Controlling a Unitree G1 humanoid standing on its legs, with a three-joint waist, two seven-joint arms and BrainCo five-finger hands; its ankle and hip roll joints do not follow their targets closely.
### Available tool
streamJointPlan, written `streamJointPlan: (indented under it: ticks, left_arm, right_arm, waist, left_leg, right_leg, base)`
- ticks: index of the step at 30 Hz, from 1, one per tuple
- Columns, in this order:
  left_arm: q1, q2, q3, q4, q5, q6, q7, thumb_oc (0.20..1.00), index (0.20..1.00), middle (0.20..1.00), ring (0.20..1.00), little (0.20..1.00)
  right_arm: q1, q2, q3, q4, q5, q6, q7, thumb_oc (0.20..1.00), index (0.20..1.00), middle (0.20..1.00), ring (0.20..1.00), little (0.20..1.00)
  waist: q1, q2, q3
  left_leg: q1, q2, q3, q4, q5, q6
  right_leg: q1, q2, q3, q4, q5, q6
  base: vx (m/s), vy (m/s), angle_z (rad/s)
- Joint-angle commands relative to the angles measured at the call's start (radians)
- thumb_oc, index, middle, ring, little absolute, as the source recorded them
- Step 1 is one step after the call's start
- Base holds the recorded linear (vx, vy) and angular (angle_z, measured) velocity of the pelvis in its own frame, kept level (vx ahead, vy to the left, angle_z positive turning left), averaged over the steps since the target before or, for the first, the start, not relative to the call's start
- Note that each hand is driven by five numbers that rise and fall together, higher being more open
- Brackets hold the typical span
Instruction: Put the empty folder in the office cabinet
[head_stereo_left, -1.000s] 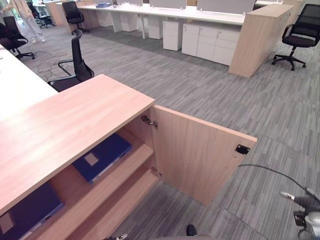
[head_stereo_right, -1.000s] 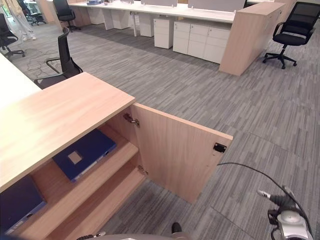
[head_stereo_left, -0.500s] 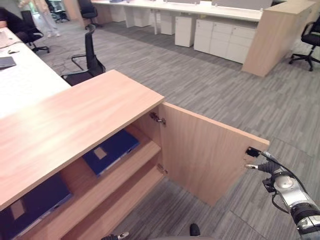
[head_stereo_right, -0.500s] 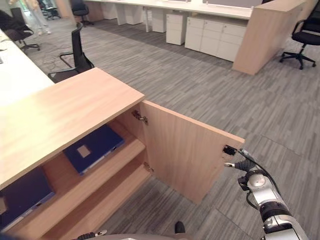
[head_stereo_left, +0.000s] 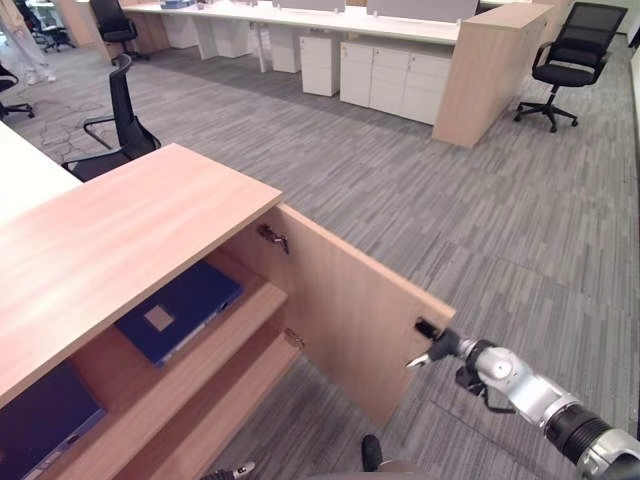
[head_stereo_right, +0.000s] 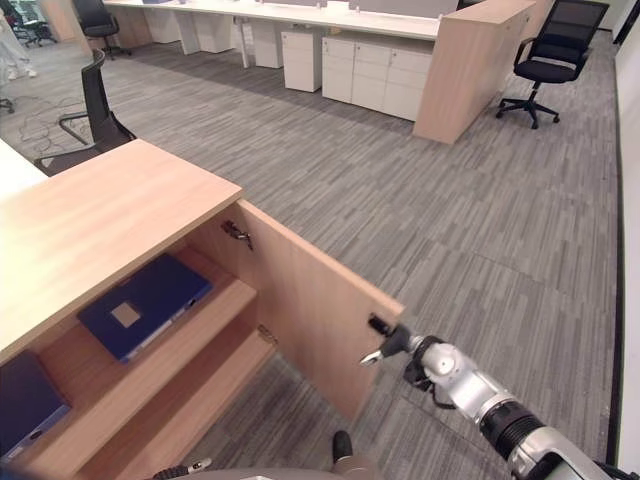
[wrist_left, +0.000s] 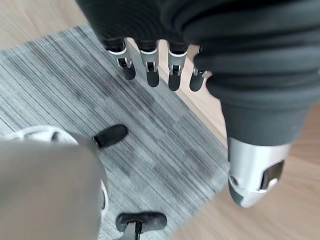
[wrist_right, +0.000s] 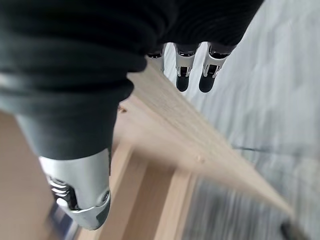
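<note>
A wooden office cabinet (head_stereo_left: 120, 240) stands at the left with its door (head_stereo_left: 350, 310) swung open. A dark blue folder (head_stereo_left: 180, 310) lies flat on the upper shelf, and a second blue folder (head_stereo_left: 40, 420) lies further left. My right hand (head_stereo_left: 447, 347) is at the door's free edge, beside the black latch. In the right wrist view its fingers (wrist_right: 182, 75) reach straight over the door's edge (wrist_right: 200, 145), with the thumb apart on the other side; the hand is open. My left hand (wrist_left: 150, 60) hangs open over the carpet and holds nothing.
Grey striped carpet (head_stereo_left: 480, 230) spreads to the right of the door. A black office chair (head_stereo_left: 125, 110) stands behind the cabinet. White drawer units (head_stereo_left: 390, 80), a wooden end panel (head_stereo_left: 480, 70) and another chair (head_stereo_left: 560, 65) line the back.
My right hand has come up from the lower right to the door's free edge and now touches it. The whole view has shifted between frames. The folders lie as before.
</note>
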Motion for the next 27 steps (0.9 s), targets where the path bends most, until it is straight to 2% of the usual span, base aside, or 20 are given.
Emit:
streamJointPlan:
  ticks: [1,4,7,9,12,15,17,18,19,21,22,23,25,26,27]
  left_arm:
    - [-0.053,0.049,-0.004,0.055,0.025,-0.013,0.012,1.0,1.0,1.0,1.0,1.0]
    - [-0.055,0.035,-0.007,0.045,0.006,-0.014,0.021,1.0,1.0,1.0,1.0,1.0]
    - [-0.046,0.033,-0.006,0.042,0.0,-0.011,0.016,1.0,1.0,1.0,1.0,1.0]
    - [-0.031,0.037,-0.022,0.034,0.007,-0.009,-0.008,1.0,1.0,1.0,1.0,1.0]
    - [-0.014,0.039,-0.046,0.023,0.011,-0.013,-0.03,1.0,1.0,1.0,1.0,1.0]
    - [0.003,0.033,-0.057,-0.002,0.002,-0.037,-0.032,1.0,1.0,1.0,1.0,1.0]
    - [-0.011,0.003,-0.09,-0.012,-0.014,-0.029,-0.034,1.0,1.0,1.0,1.0,1.0]
    - [-0.011,0.003,-0.09,-0.012,-0.014,-0.029,-0.034,1.0,1.0,1.0,1.0,1.0]
    - [-0.011,-0.006,-0.099,-0.025,-0.046,-0.031,-0.041,1.0,1.0,1.0,1.0,1.0]
    - [-0.02,-0.014,-0.124,-0.042,-0.091,-0.037,-0.047,1.0,1.0,1.0,1.0,1.0]
    - [-0.02,-0.013,-0.124,-0.042,-0.091,-0.037,-0.047,1.0,1.0,1.0,1.0,1.0]
    - [-0.025,-0.018,-0.138,-0.048,-0.104,-0.04,-0.046,1.0,1.0,1.0,1.0,1.0]
    - [-0.018,-0.035,-0.159,-0.051,-0.118,-0.039,-0.048,1.0,1.0,1.0,1.0,1.0]
    - [-0.011,-0.043,-0.175,-0.051,-0.121,-0.04,-0.048,1.0,1.0,1.0,1.0,1.0]
    - [-0.011,-0.045,-0.177,-0.053,-0.124,-0.039,-0.051,1.0,1.0,1.0,1.0,1.0]
  right_arm:
    - [-0.143,0.313,0.064,-0.089,0.218,-0.139,0.116,1.0,1.0,1.0,1.0,1.0]
    - [-0.103,0.386,0.11,-0.109,0.42,-0.094,0.16,1.0,1.0,1.0,1.0,1.0]
    - [-0.066,0.397,0.119,-0.089,0.521,-0.059,0.186,1.0,1.0,1.0,1.0,1.0]
    - [-0.006,0.377,0.079,-0.067,0.629,-0.036,0.203,1.0,1.0,1.0,1.0,1.0]
    - [0.062,0.354,0.035,-0.033,0.625,-0.034,0.205,1.0,1.0,1.0,1.0,1.0]
    - [0.066,0.349,0.017,0.032,0.578,-0.05,0.172,1.0,1.0,1.0,1.0,1.0]
    - [0.058,0.371,0.007,0.147,0.482,-0.054,0.144,1.0,1.0,1.0,1.0,1.0]
    - [0.058,0.371,0.007,0.147,0.482,-0.054,0.144,1.0,1.0,1.0,1.0,1.0]
    - [0.063,0.385,0.009,0.24,0.391,-0.051,0.113,1.0,1.0,1.0,1.0,1.0]
    - [0.058,0.42,-0.03,0.431,0.325,-0.049,0.067,1.0,1.0,1.0,1.0,1.0]
    - [0.057,0.421,-0.03,0.432,0.325,-0.05,0.067,1.0,1.0,1.0,1.0,1.0]
    - [0.053,0.426,-0.05,0.501,0.282,-0.052,0.049,1.0,1.0,1.0,1.0,1.0]
    - [0.07,0.439,-0.091,0.636,0.2,-0.048,0.008,1.0,1.0,1.0,1.0,1.0]
    - [0.081,0.466,-0.167,0.801,0.169,-0.049,-0.035,1.0,1.0,1.0,1.0,1.0]
    - [0.079,0.485,-0.214,0.878,0.168,-0.047,-0.057,1.0,1.0,1.0,1.0,1.0]
  waist:
    - [0.076,-0.056,0.0]
    - [0.082,-0.06,0.009]
    - [0.093,-0.059,0.009]
    - [0.106,-0.052,0.007]
    - [0.118,-0.048,0.013]
    - [0.134,-0.046,0.018]
    - [0.158,-0.047,0.031]
    - [0.158,-0.047,0.031]
    - [0.173,-0.045,0.05]
    - [0.203,-0.038,0.084]
    - [0.201,-0.039,0.082]
    - [0.214,-0.037,0.1]
    - [0.216,-0.024,0.1]
    - [0.208,-0.007,0.085]
    - [0.204,0.001,0.079]
  left_leg:
    - [-0.002,-0.023,-0.019,0.013,-0.025,0.0]
    - [-0.009,-0.02,-0.012,0.013,-0.019,-0.001]
    - [-0.012,-0.017,-0.013,0.013,-0.016,-0.005]
    - [-0.028,-0.006,-0.037,0.013,-0.004,-0.015]
    - [-0.064,0.014,-0.099,0.013,0.024,-0.03]
    - [-0.071,0.023,-0.13,0.013,0.036,-0.038]
    - [-0.085,0.04,-0.165,0.02,0.053,-0.05]
    - [-0.085,0.04,-0.165,0.02,0.053,-0.05]
    - [-0.097,0.055,-0.19,0.044,0.056,-0.058]
    - [-0.147,0.066,-0.247,0.092,0.073,-0.068]
    - [-0.151,0.065,-0.249,0.093,0.074,-0.067]
    - [-0.181,0.068,-0.264,0.116,0.083,-0.071]
    - [-0.195,0.096,-0.22,0.11,0.093,-0.082]
    - [-0.181,0.134,-0.111,0.075,0.127,-0.089]
    - [-0.174,0.149,-0.062,0.062,0.142,-0.093]
  right_leg:
    - [0.076,-0.052,0.0,0.007,-0.084,0.094]
    - [0.066,-0.05,0.0,0.007,-0.077,0.095]
    - [0.067,-0.051,-0.01,0.007,-0.079,0.095]
    - [0.075,-0.047,-0.036,0.007,-0.093,0.084]
    - [0.084,-0.033,-0.064,0.007,-0.123,0.059]
    - [0.097,-0.023,-0.086,0.007,-0.139,0.047]
    - [0.111,-0.01,-0.114,0.007,-0.157,0.034]
    - [0.111,-0.01,-0.114,0.007,-0.157,0.034]
    - [0.129,-0.003,-0.144,0.007,-0.168,0.026]
    - [0.139,-0.006,-0.202,0.007,-0.176,0.012]
    - [0.136,-0.007,-0.204,0.007,-0.175,0.012]
    - [0.14,-0.015,-0.235,0.007,-0.178,0.009]
    - [0.156,-0.028,-0.306,0.007,-0.2,0.011]
    - [0.173,-0.032,-0.384,0.007,-0.212,0.01]
    - [0.183,-0.032,-0.416,0.007,-0.215,0.008]
  base:
    - [0.0,0.0,0.0]
    - [-0.02,-0.002,0.13]
    - [-0.01,-0.03,0.25]
    - [0.0,-0.106,0.45]
    - [0.01,-0.143,0.52]
    - [0.03,-0.127,0.66]
    - [0.02,-0.141,0.7]
    - [0.0,-0.145,0.37]
    - [-0.02,-0.136,0.34]
    - [-0.07,-0.134,0.56]
    - [-0.12,-0.062,0.75]
    - [-0.11,-0.014,0.9]
    - [-0.04,0.016,2.02]
    - [0.04,0.056,2.01]
    - [0.0,0.086,1.21]
